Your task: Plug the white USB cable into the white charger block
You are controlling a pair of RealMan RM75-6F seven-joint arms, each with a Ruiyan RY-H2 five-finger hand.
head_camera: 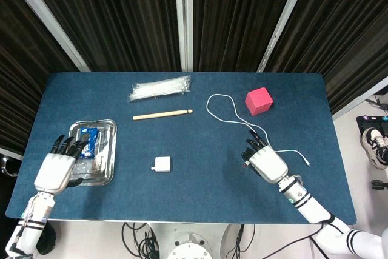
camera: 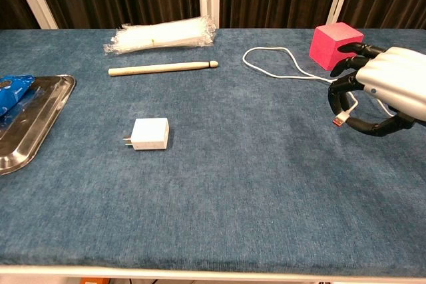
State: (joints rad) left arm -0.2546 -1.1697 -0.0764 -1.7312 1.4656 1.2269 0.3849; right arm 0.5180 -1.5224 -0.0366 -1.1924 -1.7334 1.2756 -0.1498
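Note:
The white charger block [head_camera: 162,164] [camera: 150,133] lies flat near the middle of the blue table, prongs pointing left. The white USB cable [head_camera: 208,104] [camera: 245,58] loops beside the pink cube and runs to my right hand [head_camera: 265,162] [camera: 383,91]. That hand pinches the cable's USB plug [camera: 340,120], whose red-tipped end hangs a little above the cloth, well to the right of the charger. The cable's other end [head_camera: 308,162] lies on the table. My left hand [head_camera: 56,171] hovers over the tray's near left corner with fingers apart and nothing in it.
A metal tray [head_camera: 113,144] [camera: 26,131] holding a blue packet [head_camera: 88,141] sits at the left. A wooden stick [head_camera: 162,114] [camera: 163,68] and a bag of white ties [head_camera: 160,88] [camera: 162,34] lie at the back. The pink cube [head_camera: 259,100] [camera: 336,45] stands back right.

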